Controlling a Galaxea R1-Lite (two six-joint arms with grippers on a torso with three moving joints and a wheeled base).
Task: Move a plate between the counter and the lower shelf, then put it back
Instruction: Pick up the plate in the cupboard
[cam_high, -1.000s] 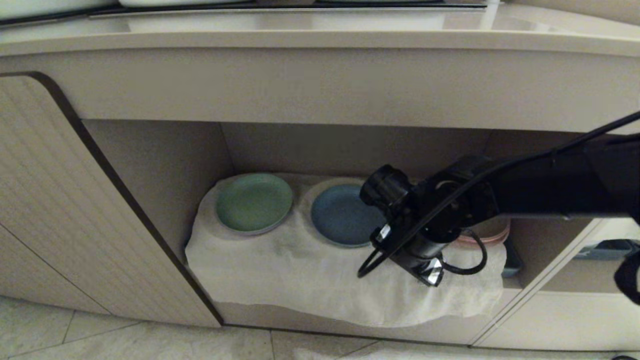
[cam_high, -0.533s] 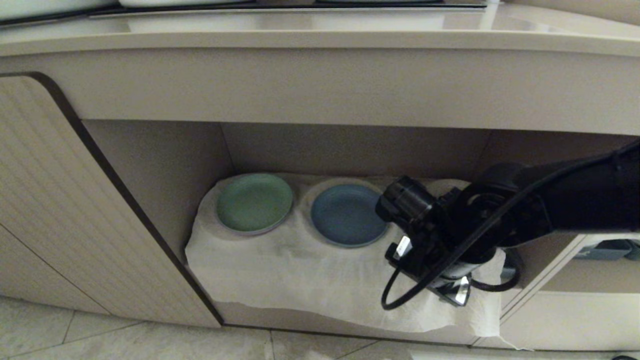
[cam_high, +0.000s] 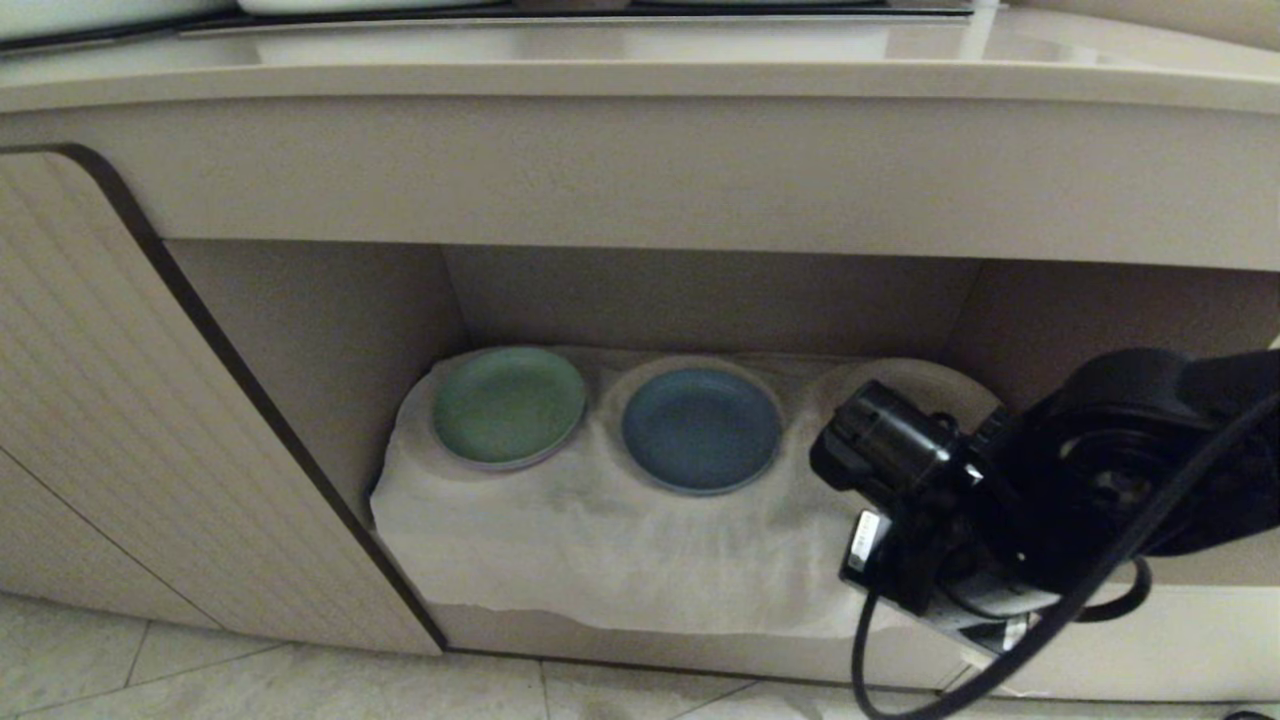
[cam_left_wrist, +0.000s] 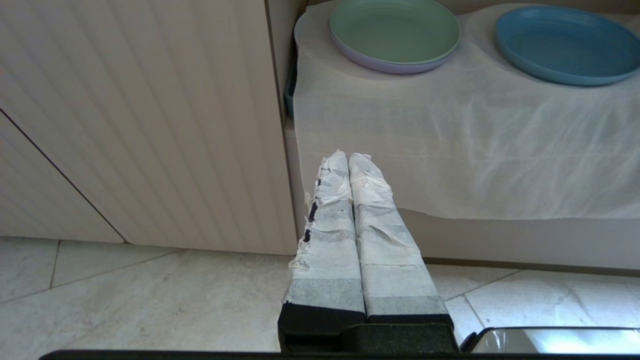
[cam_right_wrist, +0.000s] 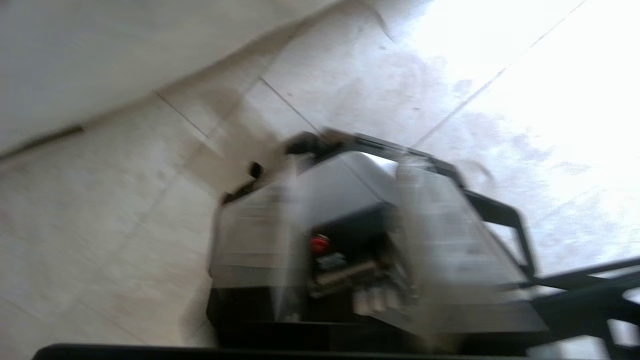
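The light blue plate (cam_high: 700, 430) lies flat on the white cloth (cam_high: 600, 540) in the middle of the lower shelf (cam_high: 700, 300); the left wrist view also shows this plate (cam_left_wrist: 567, 45). Above runs the counter (cam_high: 640, 75). My right arm (cam_high: 1000, 500) hangs in front of the shelf's right end, clear of the plate. Its gripper (cam_right_wrist: 355, 160) points down at the floor, the blurred fingers apart with nothing between them. My left gripper (cam_left_wrist: 350, 157) is shut and empty, parked low by the cabinet door.
A green plate (cam_high: 508, 405) sits on the cloth left of the blue one. A ribbed cabinet door (cam_high: 150, 420) stands at the left. Below the right gripper are the tiled floor (cam_right_wrist: 125, 225) and my own base (cam_right_wrist: 340, 200).
My right arm has drawn back out of the shelf, down and to the right, away from the blue plate. Both plates stay where they were.
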